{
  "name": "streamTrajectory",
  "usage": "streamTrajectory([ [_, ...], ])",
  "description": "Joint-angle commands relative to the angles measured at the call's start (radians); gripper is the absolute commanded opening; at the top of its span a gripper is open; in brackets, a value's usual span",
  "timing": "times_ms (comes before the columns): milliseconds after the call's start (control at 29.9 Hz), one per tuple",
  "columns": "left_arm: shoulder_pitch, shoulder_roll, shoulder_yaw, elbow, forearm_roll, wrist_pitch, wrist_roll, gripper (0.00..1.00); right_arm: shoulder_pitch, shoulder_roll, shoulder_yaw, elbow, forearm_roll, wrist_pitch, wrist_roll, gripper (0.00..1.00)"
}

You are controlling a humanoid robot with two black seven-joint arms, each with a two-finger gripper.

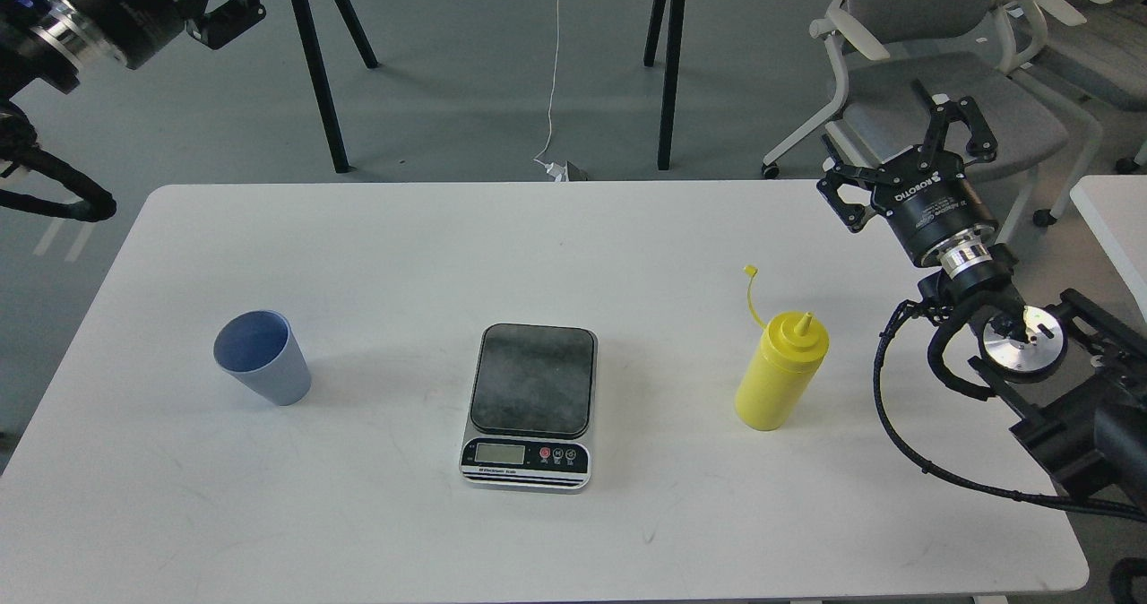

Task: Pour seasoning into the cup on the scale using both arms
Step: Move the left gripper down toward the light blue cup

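Observation:
The light blue-grey ribbed cup (264, 359) stands upright on the left of the white table (403, 245), empty as far as I can see. In the table's middle sits the scale (531, 380), its dark plate bare. The yellow seasoning bottle (778, 380) stands upright to the right of the scale, its tethered cap (750, 271) off the nozzle. My right gripper (887, 151) hovers open above the table's far right corner, behind and to the right of the bottle. My left gripper (244, 8) is open and raised high at the far left, well away from the cup.
Grey office chairs (941, 75) stand behind the table's right end. Black trestle legs (314, 66) and a white cable (553, 75) are on the floor beyond the far edge. Another white table (1116, 219) shows at the right edge.

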Motion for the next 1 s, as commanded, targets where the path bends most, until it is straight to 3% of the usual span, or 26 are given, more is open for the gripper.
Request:
streamTrajectory([
  [0, 0.000, 0.000, -0.002, -0.002, -0.001, 0.000, 0.000, 1.00, 0.000, 0.001, -0.001, 0.002, 0.000, 0.000, 0.000, 0.99],
  [535, 0.035, -0.021, 0.009, 0.114, 0.073, 0.000, 0.000, 1.00, -0.003, 0.015, 0.005, 0.003, 0.000, 0.000, 0.001, 0.99],
  [736, -0.014, 0.049, -0.003, 0.080, 0.792, 0.000, 0.000, 0.99, -0.006, 0.008, 0.008, 0.003, 0.000, 0.000, 0.001, 0.99],
  [970, -0.025, 0.106, 0.007, -0.064, 1.562, 0.000, 0.000, 0.99, -0.011, 0.011, 0.008, 0.003, 0.000, 0.000, 0.001, 0.99],
])
